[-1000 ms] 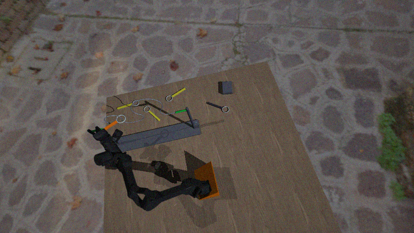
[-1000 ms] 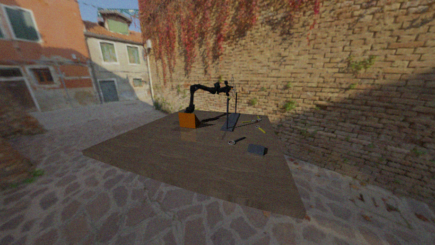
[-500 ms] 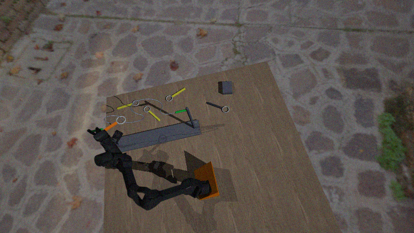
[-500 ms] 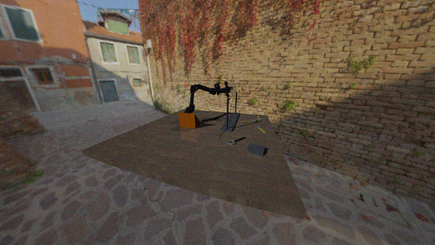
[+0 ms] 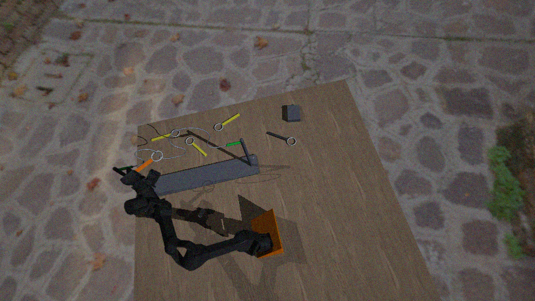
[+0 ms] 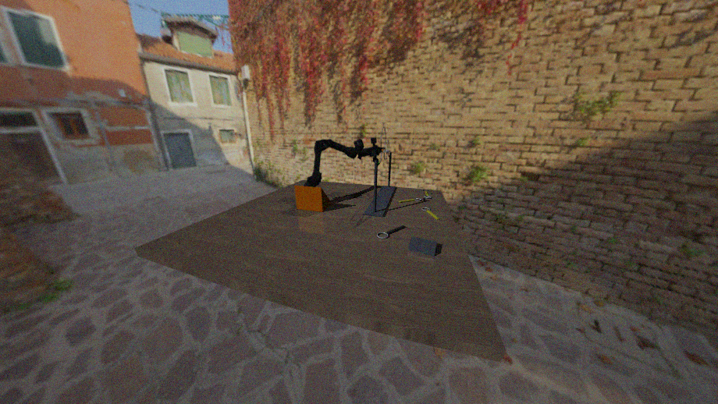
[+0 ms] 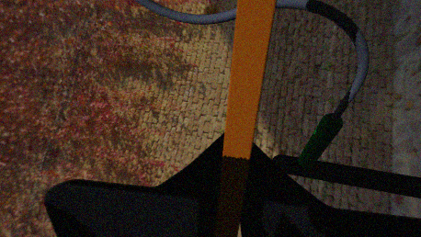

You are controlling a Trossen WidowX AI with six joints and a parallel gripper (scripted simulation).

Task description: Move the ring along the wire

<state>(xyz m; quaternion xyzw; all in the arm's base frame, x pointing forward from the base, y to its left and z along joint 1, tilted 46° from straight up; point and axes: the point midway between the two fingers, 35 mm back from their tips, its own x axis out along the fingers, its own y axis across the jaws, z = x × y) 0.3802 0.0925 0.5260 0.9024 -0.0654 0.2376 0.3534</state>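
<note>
The black parallel-jaw gripper (image 5: 135, 172) (image 7: 233, 141) is clenched on the flat orange handle (image 5: 143, 165) (image 7: 248, 83). Its round metal ring (image 5: 152, 158) is at the curved grey wire (image 5: 181, 156) (image 7: 363, 60). To the right, three yellow-handled rings (image 5: 198, 148) lie behind the grey base.

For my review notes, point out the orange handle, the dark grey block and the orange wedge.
Orange handle (image 5: 144, 165) (image 7: 249, 83): top, wrist; shaft.
Dark grey block (image 5: 293, 113) (image 6: 422, 246): top, exterior; side.
Orange wedge (image 5: 277, 233) (image 6: 308, 198): top, exterior; face.

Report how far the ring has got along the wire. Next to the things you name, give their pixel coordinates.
Done: the ring (image 5: 156, 156) looks off the near green part, out at the grey wire (image 5: 175, 157) (image 7: 364, 60).
In hand: the gripper (image 5: 131, 172) (image 7: 233, 141) grips the orange handle (image 5: 143, 164) (image 7: 248, 83).
Left: reaching the far green part (image 5: 234, 143), release, retreat.
</note>
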